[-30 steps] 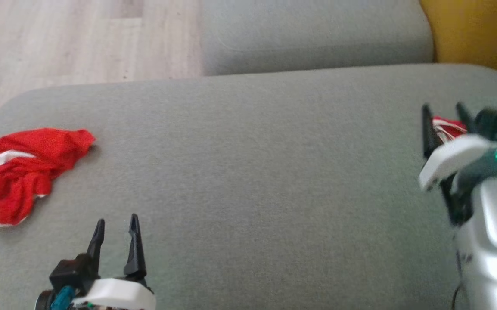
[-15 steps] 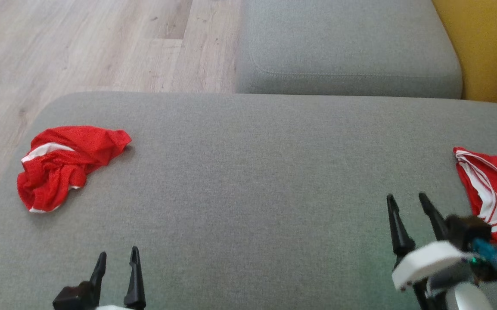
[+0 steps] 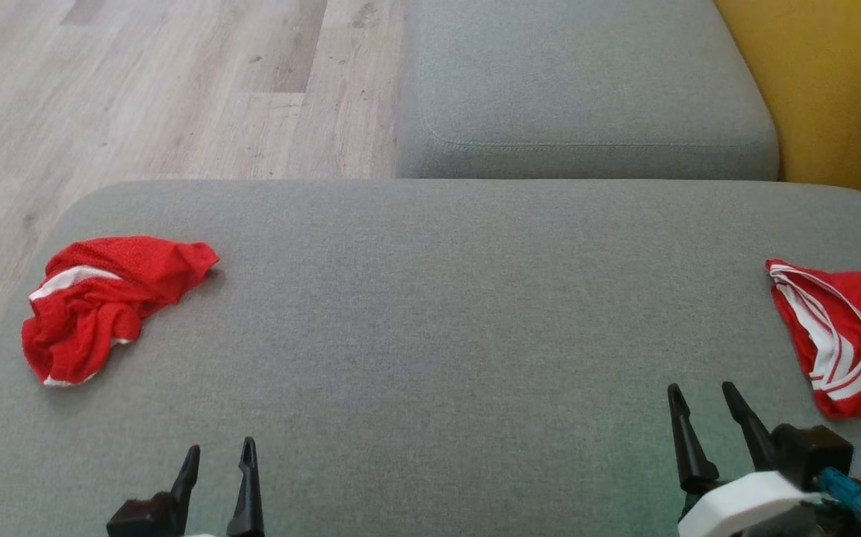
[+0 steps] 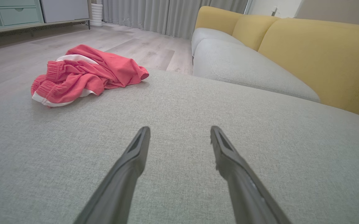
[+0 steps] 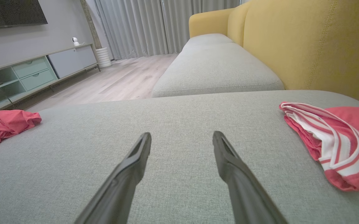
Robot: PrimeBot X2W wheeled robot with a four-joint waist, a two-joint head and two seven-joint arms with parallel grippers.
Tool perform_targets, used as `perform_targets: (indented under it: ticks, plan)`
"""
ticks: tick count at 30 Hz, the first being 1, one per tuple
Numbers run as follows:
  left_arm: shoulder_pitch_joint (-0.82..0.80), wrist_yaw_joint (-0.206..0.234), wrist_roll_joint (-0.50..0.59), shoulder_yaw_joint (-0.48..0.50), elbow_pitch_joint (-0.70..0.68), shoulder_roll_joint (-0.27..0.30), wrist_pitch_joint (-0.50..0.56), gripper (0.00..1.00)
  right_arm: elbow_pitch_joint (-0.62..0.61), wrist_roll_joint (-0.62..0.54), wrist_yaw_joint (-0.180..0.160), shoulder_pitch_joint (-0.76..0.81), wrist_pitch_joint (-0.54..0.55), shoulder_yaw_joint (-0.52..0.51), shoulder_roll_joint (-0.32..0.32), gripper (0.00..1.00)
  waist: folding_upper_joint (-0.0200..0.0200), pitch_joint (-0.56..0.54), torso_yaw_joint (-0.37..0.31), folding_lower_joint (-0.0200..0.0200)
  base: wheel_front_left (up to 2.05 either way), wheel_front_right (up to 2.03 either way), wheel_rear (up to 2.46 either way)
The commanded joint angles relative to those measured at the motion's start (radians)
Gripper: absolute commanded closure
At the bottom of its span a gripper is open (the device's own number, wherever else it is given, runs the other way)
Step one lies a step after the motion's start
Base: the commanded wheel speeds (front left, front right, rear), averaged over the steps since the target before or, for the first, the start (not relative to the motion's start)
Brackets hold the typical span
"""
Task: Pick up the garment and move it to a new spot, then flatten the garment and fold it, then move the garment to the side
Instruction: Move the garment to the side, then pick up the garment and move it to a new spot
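Head view: two garments, right one seemingly folded; two tools, both apart.

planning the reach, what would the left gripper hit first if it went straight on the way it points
Likely the bare grey fabric seat cushion itself: the open left gripper points over it, and the crumpled red garment lies left of that line. Depth is unclear.
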Motion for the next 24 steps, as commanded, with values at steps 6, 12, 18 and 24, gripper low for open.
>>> perform_targets:
  ticks: [6,12,18,24]
  plan:
    - [-0.054,-0.002,-0.007,0.033,-0.027,0.009,-0.004,0.00,-0.051,-0.008,0.007,-0.021,-0.005,0.018,-0.005,0.00,0.0000,-0.002,-0.007,0.0000,0.00,0.00,0.00]
    - [-0.055,0.000,-0.007,0.034,-0.028,0.010,-0.007,0.00,-0.055,-0.004,0.007,-0.015,-0.002,0.020,-0.005,0.00,0.0000,-0.003,-0.002,0.0000,0.00,0.00,0.00]
    - [-0.058,0.001,-0.004,0.030,-0.029,0.013,-0.008,0.00,-0.055,-0.004,0.007,-0.006,-0.002,0.016,-0.005,0.00,0.0000,-0.007,0.017,0.0000,0.00,0.00,0.00]
    - [-0.073,0.003,0.007,0.023,-0.038,0.021,-0.002,0.00,-0.055,0.003,0.007,0.002,-0.010,0.019,-0.005,0.00,0.0000,-0.015,0.089,0.0000,0.00,0.00,0.00]
